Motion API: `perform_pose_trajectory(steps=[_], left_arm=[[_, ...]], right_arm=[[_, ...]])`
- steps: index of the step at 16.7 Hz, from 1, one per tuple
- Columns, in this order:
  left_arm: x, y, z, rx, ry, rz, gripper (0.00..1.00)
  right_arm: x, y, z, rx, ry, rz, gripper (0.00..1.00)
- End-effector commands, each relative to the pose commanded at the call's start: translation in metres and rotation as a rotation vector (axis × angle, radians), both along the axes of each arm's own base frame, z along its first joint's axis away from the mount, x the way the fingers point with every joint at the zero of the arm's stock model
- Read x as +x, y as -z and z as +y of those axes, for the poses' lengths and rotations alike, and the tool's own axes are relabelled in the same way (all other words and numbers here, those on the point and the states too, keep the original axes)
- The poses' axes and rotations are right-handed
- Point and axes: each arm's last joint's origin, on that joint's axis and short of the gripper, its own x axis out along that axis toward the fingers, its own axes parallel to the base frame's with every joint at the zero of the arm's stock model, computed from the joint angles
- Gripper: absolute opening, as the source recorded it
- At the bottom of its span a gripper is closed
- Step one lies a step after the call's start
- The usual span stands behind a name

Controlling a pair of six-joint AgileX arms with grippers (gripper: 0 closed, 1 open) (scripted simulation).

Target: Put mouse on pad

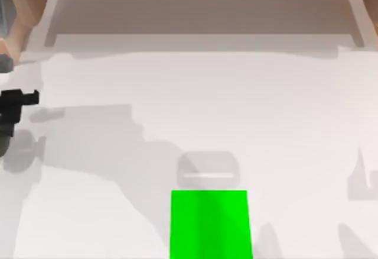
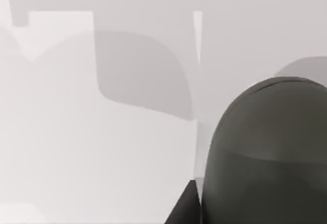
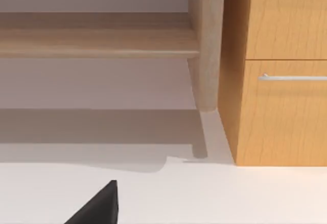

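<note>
white bench point(image 1: 283, 123): flat, matte, plain, crossed by soft grey shadows. wooden cabinet point(image 3: 276, 81) in right wrist view: orange grain, drawer front with a slim metal handle point(image 3: 294, 77), rounded pale wooden leg point(image 3: 206, 45) beside it.

pad point(image 1: 209, 223): flat bright green rectangle, unmarked, thin, lying at the near middle edge of the bench. probably slightly grippy, good landing surface, no lip to clear. pale grey rounded patch point(image 1: 208, 173) with a thin light bar just beyond the pad's far edge; shadow or object, cannot tell.

mouse point(image 2: 265, 152): dark grey smooth dome, looming close in left wrist view, so judged to be at the bench's far left by the left pincer, well apart from the pad. likely light, rigid, not fragile, but slick and curved: apt to squirt out of a pinch across the crown. best taken across the narrow waist, low on the flatter flanks, pincer square to the long axis, moderate squeeze. whether already gripped or merely underneath, cannot tell.

left pincer point(image 1: 23, 99): black, blocky, at the far left edge of the bench; spread or pressed together, cannot tell.

right pincer point(image 3: 97, 208): black wedge over the bench near the cabinet, idle; state cannot be told.
</note>
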Motion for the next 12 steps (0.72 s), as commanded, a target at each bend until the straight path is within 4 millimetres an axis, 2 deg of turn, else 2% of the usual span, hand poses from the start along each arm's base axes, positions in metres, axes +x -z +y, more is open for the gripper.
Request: perform_pose_trajectory(steps=[4, 6, 12], left_arm=[[-0.004, -0.048, -0.001, -0.003, 0.002, 0.023, 0.0], [-0.005, -0.066, -0.001, -0.001, 0.002, 0.006, 0.0], [-0.005, -0.066, 0.0, 0.0, -0.001, 0.007, 0.0]], right_arm=[[0.0, 0.0, 0.0, 0.0, 0.0, 0.0, 1.0], [0.0, 0.0, 0.0, 0.0, 0.0, 0.0, 1.0], [0.0, 0.0, 0.0, 0.0, 0.0, 0.0, 1.0]])
